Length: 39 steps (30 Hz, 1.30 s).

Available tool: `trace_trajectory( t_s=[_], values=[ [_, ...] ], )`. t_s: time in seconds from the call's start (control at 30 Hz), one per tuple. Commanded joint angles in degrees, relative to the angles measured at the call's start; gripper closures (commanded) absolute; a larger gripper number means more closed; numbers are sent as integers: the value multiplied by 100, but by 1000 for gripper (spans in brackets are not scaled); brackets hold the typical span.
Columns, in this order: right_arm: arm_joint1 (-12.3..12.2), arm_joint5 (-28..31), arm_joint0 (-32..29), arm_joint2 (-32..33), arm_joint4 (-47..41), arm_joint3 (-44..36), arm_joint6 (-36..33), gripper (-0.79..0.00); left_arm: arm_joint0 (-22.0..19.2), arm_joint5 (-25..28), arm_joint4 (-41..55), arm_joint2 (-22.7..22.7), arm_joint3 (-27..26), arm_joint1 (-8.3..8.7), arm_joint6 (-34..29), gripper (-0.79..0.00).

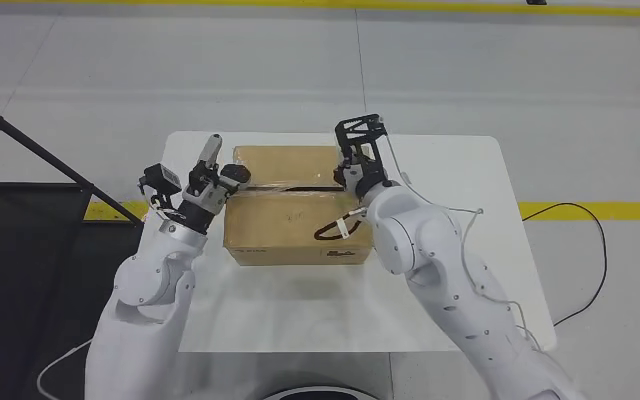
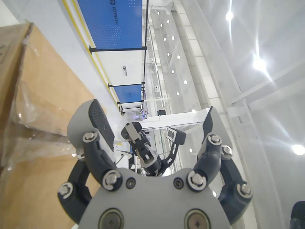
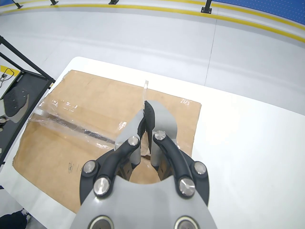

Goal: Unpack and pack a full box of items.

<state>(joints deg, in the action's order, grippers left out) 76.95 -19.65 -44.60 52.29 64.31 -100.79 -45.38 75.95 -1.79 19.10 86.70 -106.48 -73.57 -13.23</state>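
While the cardboard box [image 1: 290, 225] sits square in the middle of the white tabletop [image 1: 450, 180] with both top flaps lying flat, the two arms stand at opposite ends of it. Over at the box's right end, the right gripper [image 3: 145, 110] is above the seam, and its fingers are pressed together on a strip of clear tape [image 3: 145, 89]. The loose end of that strip sticks up past the fingertips, lifted off the cardboard. Look along the seam from there: more clear tape [image 3: 71, 122] lies crinkled and shiny down the middle of the box lid, running to the far end and folding over that edge. A dark line shows where the two flaps meet beneath it. At the box's left end, the left gripper [image 2: 152, 110] is close beside the cardboard at about seam height. Its fingers are spread wide apart with nothing between them. One ribbed pad [image 2: 100, 117] is just next to the wrinkled tape on the box's end wall, though I can't tell whether it touches. Beyond the box's left end, off the tabletop, there's a black frame [image 1: 40, 250] on the floor.
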Motion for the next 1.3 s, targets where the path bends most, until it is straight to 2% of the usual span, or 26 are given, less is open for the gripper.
trace_trajectory(
  t_s=[0.0,0.3,0.53,0.67,0.87,0.97,1.27],
  values=[
    [0,32,-88,39,20,-44,54,0,-85,-180,-148,-115,77,-1,14,-785],
    [15,276,-493,235,20,-197,746,0,-269,-534,-529,-419,283,-7,19,-785],
    [43,368,-631,338,17,-115,923,0,-315,-592,-642,-555,331,-16,29,-785],
    [68,373,-673,375,-15,-32,1000,-52,-304,-593,-696,-595,323,-16,14,-785],
    [97,387,-735,450,-48,22,1023,-302,-326,-611,-753,-678,352,-23,16,-785],
    [107,398,-786,490,-45,3,1036,-339,-356,-623,-777,-732,367,-29,24,-785],
    [117,420,-1008,671,9,-142,1103,-351,-418,-633,-824,-848,426,-46,54,-785]
  ],
)
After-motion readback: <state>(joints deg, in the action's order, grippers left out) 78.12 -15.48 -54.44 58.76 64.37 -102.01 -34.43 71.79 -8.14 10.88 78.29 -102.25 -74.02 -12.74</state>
